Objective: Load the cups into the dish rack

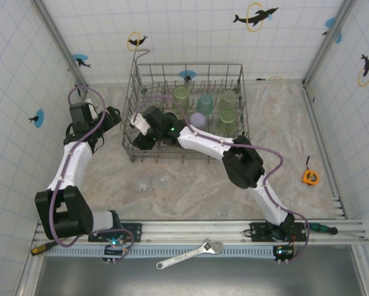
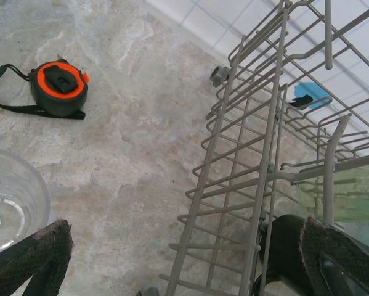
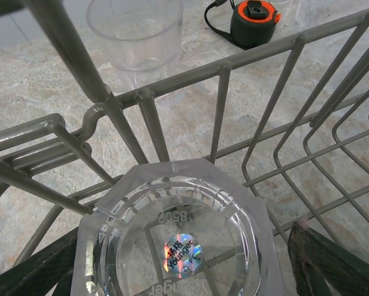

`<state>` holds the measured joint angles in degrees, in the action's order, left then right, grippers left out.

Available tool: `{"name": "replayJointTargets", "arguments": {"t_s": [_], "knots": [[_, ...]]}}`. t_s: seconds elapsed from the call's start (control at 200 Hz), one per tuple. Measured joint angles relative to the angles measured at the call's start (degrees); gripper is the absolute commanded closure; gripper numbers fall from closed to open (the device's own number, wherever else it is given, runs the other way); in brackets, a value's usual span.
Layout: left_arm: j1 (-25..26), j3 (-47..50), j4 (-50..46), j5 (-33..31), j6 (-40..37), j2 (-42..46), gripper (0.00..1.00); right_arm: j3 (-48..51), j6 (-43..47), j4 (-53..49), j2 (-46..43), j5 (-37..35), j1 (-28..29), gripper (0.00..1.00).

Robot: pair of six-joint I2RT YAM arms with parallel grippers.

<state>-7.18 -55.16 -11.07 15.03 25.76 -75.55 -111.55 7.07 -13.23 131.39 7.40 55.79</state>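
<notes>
Two white-shelled arms [image 1: 70, 166], black joint housings [image 1: 243, 165]; lavender cable [image 1: 89, 91] looping behind each wrist; left gripper [image 2: 183, 262] pads [image 2: 39, 246] dark, cross-hatched.

Boxed in ahead of right gripper [image 3: 184, 243] by wall of dish rack [image 3: 246, 58]; gaps between wires narrower than finger spread. Filled between fingers by base-up clear cup [image 3: 172, 203]; pad contact unreadable. Past wall, straight ahead: second clear cup [image 3: 135, 34] on table [image 3: 36, 92]; ahead-right: tape measure [image 3: 253, 21]; bare table between them. Open straight up in top view. Crowded behind, beside forearm, by green cups [image 1: 182, 95], teal cup [image 1: 204, 102], lavender cup [image 1: 198, 119].

Split ahead of left gripper [image 2: 185, 222] by rack wall running away from between fingers. Free ahead-left over bare table up to tape measure. Hemmed just beside one finger by another clear cup [image 2: 12, 209]; beside other finger by black body [image 2: 283, 246] behind wires.
</notes>
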Motion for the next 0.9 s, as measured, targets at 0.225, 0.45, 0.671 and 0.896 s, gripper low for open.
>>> {"name": "replayJointTargets", "arguments": {"t_s": [0.225, 0.45, 0.671, 0.896], "knots": [[-0.02, 0.0, 0.31, 0.22, 0.2, -0.46, 0.02, -0.17, -1.99, -0.28, 0.0, -0.24, -0.31, 0.0], [0.0, 0.0, 0.35, 0.26, 0.17, -1.27, 0.03, -0.68, -4.35, -0.33, -0.07, -0.22, -0.28, 0.0], [0.0, 0.0, 0.07, 0.63, 0.17, -1.51, 0.02, -0.68, -5.05, -0.09, -0.39, -0.2, -0.28, 0.0], [-0.02, 0.02, -0.11, 0.63, 0.17, -1.51, 0.03, -0.59, -5.51, -0.76, -2.56, 2.08, 0.61, 0.0]]}}
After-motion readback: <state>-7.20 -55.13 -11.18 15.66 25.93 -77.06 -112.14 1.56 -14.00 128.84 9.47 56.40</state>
